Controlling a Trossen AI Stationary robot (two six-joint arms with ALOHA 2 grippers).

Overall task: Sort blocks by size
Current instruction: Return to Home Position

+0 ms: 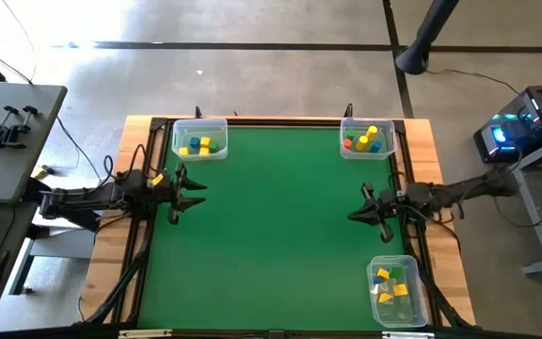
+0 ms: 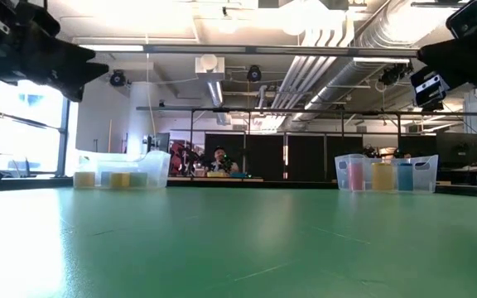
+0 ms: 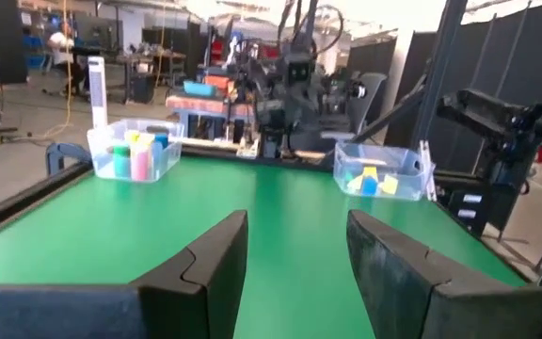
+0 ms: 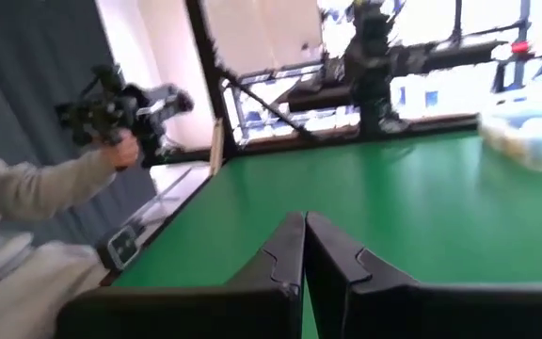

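Note:
All the blocks I can see lie in three clear bins on the green mat. Yellow, green and blue ones are in the far-left bin (image 1: pixel 199 141). Red, yellow and blue ones are in the far-right bin (image 1: pixel 368 138). Yellow, green and blue ones are in the near-right bin (image 1: pixel 395 287). My left gripper (image 3: pixel 294 254) hovers at the mat's left edge, pointing level across the table, open with nothing between its fingers. My right gripper (image 4: pixel 304 240) hovers at the right edge, pointing level toward the left, shut and empty.
The mat (image 1: pixel 280 235) between the arms bears no loose block. A wooden rim (image 1: pixel 139 127) frames it. In the right wrist view a person's hand (image 4: pixel 120 146) holds a device beyond the table's edge. Desks and equipment stand around the table.

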